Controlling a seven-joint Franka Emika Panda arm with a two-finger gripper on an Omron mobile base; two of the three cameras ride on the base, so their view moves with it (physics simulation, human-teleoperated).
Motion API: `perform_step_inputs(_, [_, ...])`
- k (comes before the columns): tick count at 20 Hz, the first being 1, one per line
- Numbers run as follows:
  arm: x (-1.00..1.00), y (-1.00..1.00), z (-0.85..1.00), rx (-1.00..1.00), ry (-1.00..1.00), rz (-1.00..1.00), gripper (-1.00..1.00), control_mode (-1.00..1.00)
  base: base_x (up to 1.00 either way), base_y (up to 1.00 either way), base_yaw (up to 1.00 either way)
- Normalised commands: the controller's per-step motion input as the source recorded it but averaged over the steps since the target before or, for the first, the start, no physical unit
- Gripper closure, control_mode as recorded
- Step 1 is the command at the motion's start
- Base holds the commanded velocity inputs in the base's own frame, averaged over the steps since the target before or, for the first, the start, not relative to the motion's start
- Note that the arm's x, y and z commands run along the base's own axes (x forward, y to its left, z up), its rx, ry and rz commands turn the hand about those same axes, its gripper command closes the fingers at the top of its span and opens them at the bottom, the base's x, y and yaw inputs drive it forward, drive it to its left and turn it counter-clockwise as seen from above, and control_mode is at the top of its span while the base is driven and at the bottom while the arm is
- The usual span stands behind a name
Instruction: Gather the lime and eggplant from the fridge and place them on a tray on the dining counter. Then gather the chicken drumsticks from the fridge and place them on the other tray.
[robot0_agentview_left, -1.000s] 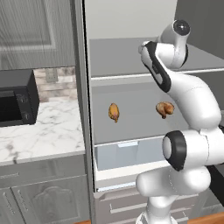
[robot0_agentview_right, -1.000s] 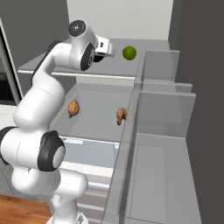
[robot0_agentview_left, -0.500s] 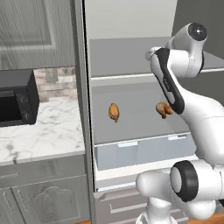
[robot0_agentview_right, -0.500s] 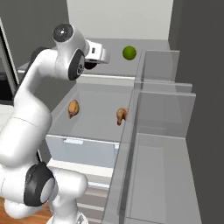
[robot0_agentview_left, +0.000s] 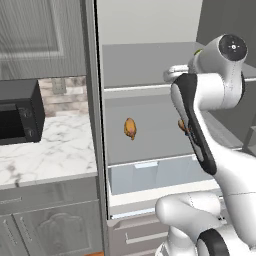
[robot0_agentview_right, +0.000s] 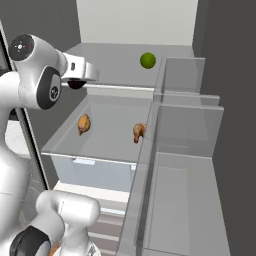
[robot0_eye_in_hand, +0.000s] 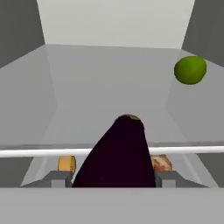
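Lengthwise, eggplant (robot0_eye_in_hand: 118, 155) along hand (robot0_eye_in_hand: 114, 178).

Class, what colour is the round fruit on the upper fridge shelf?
Green. The lime shows best in the hand view.

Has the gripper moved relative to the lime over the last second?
Yes. In the right base view the gripper, shut on the eggplant, has drawn back leftward, away from the lime.
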Motion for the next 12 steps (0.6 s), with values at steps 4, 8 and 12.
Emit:
perform_step_inputs(4, [-1.00,0.00,0.16,0.00,0.07,0.02,1.00,-1.00,0.00,0.00,0.00])
perform_step_inputs(8, [-1.00,0.00,0.01,0.00,0.19,0.04,1.00,-1.00,0.00,0.00,0.00])
perform_step_inputs(12, [-0.71,0.00,0.00,0.00,0.13,0.05,1.00,-1.00,0.00,0.00,0.00])
